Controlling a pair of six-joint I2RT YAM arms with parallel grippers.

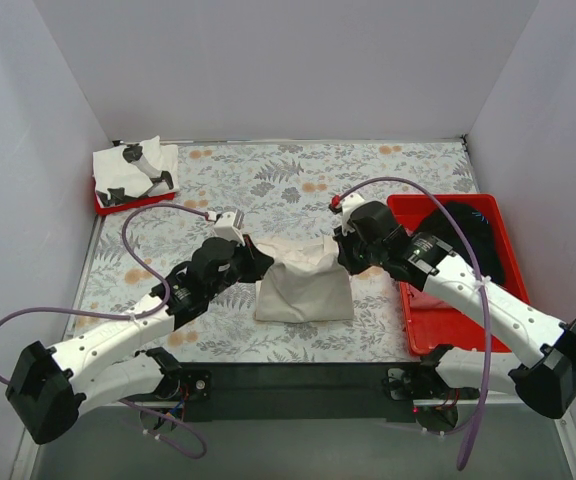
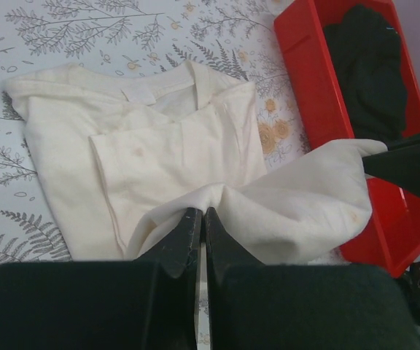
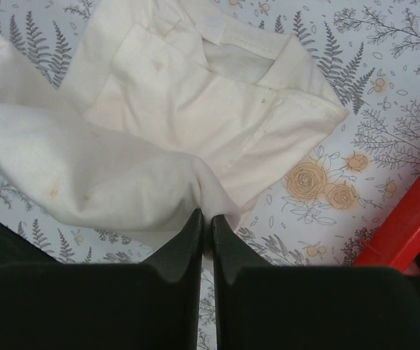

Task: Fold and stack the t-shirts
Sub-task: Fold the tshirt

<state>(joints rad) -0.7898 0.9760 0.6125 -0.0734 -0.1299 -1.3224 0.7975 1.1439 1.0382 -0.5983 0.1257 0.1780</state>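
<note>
The cream t-shirt [image 1: 303,290] lies at the middle of the table [image 1: 268,180], already narrowed into a part-folded block with its collar showing on the layer that rests flat. The left gripper [image 1: 255,260] at 9 o'clock of the shirt and the right gripper [image 1: 343,258] at 3 o'clock each have their fingers pinched tight on the same edge of cloth. That edge hangs raised and slack between them, above the 12 o'clock side of the block. In each wrist view the jaws meet with fabric bunched between their tips. The step in hand looks like a crosswise fold, the lifted edge being carried over the body. The next move probably calls for both arms to stay together near the 12 o'clock side at equal height. That should keep the span taut enough not to wrinkle before they lower it flush and let go. A black t-shirt [image 1: 468,240] waits in the red tray [image 1: 428,322] at 3 o'clock. A white t-shirt with black marks [image 1: 133,168] sits in a smaller tray [image 1: 108,208] at 10 o'clock.
</note>
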